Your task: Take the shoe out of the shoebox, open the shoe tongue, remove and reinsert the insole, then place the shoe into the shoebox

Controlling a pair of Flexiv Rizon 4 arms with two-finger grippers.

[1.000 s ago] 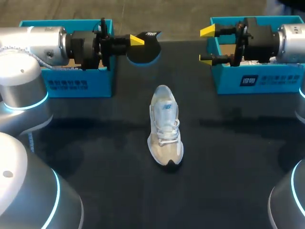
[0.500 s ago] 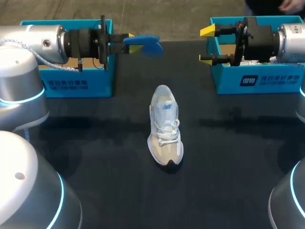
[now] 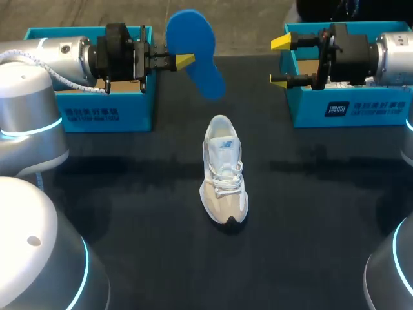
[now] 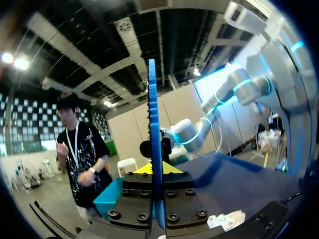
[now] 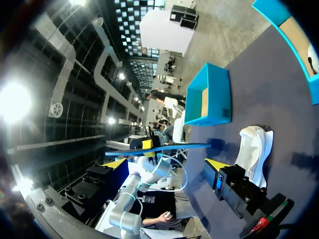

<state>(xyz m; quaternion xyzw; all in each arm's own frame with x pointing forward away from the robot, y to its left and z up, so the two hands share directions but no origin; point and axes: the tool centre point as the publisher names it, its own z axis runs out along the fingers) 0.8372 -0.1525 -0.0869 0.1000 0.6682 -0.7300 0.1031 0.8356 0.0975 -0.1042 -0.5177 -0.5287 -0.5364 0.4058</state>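
A white and beige shoe (image 3: 224, 171) lies on the black table (image 3: 129, 194), toe toward the front; it also shows in the right wrist view (image 5: 254, 149). High above the table's far side, my left gripper (image 3: 182, 61) is shut on a blue insole (image 3: 193, 48), whose broad face is turned toward the head camera. In the left wrist view the insole (image 4: 154, 124) stands edge-on between the fingers of my left gripper (image 4: 155, 172). My right gripper (image 3: 279, 61) hangs open and empty over the right shoebox (image 3: 348, 110). In the right wrist view the insole (image 5: 164, 147) lies ahead of my right gripper (image 5: 164, 164).
A second blue shoebox (image 3: 103, 113) stands at the back left under my left arm, also seen in the right wrist view (image 5: 209, 97). Both boxes are open at the top. Bare black table surrounds the shoe.
My left wrist has turned with the insole, which went from dark side up, through edge-on, to its blue face showing and reaching higher. The right arm and shoe kept still.
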